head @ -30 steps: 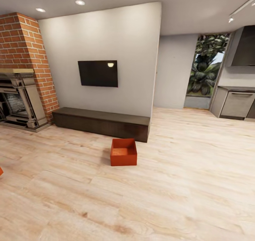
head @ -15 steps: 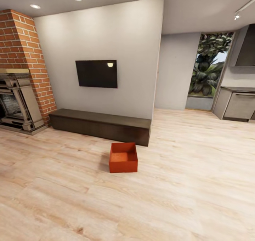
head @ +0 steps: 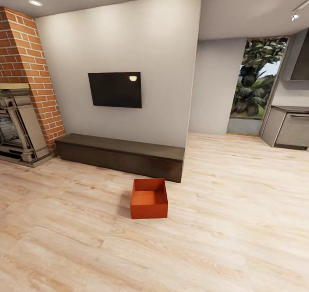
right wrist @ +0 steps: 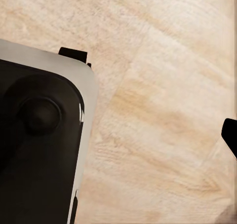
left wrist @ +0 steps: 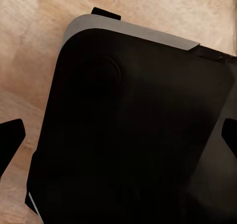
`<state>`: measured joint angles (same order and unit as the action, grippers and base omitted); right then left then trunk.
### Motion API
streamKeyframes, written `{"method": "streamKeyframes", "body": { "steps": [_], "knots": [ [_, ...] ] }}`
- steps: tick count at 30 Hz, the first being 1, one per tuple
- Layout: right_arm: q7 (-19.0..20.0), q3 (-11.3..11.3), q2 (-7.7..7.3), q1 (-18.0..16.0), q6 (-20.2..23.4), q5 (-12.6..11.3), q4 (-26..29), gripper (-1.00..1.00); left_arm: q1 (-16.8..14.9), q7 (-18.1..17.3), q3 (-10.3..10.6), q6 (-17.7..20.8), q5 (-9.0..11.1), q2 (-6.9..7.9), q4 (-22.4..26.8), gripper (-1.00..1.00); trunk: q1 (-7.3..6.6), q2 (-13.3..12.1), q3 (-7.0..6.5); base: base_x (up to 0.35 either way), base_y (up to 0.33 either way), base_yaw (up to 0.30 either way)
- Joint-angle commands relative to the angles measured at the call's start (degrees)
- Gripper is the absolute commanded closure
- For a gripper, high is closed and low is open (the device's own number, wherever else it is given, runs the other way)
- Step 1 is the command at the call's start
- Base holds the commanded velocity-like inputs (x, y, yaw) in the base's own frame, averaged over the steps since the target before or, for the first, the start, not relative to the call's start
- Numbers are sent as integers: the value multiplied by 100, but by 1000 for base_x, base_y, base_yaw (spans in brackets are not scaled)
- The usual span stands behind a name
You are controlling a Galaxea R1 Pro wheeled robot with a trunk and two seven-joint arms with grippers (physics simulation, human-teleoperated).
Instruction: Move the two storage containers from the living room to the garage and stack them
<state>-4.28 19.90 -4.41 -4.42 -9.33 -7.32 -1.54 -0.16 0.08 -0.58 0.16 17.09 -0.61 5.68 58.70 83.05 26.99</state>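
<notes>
One orange-red storage container [head: 149, 198] stands open-topped and empty on the light wood-plank floor [head: 223, 223] of the living room, just in front of the low dark bench, some distance ahead of me. In the left wrist view my left gripper [left wrist: 118, 137] hangs over my own black base, its two dark fingertips [left wrist: 10, 137] far apart at opposite edges with nothing between them. In the right wrist view my right gripper [right wrist: 118, 135] points down at the planks; one dark fingertip [right wrist: 230, 134] shows at the far edge, and nothing is held.
A long dark bench [head: 120, 154] runs along the cream wall under a black TV [head: 115, 89]. A brick column with a fireplace [head: 19, 124] is at the left. Grey kitchen cabinets [head: 292, 129] and a glass door onto plants [head: 257, 84] lie to the right. Open wood floor surrounds the container.
The whole head view has shifted: the camera has come closer, so the container and bench look nearer. An orange sliver at the left edge one second ago has left the view.
</notes>
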Motion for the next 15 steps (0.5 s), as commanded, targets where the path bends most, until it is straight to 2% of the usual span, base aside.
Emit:
{"method": "streamKeyframes", "body": {
  "steps": [1, 15],
  "knots": [
    [-2, 49, 2, -7, -34, -59, -17, -100, -2, 1, -4, 2, 29, -1, 3, -100, 3, 2, 6, 323, 0, 0],
    [-2, 49, 2, -7, -34, -59, -20, -100, -2, 1, -4, 2, 24, -1, 3, -100, 3, 2, 6, 323, 0, 0]
  ]
}}
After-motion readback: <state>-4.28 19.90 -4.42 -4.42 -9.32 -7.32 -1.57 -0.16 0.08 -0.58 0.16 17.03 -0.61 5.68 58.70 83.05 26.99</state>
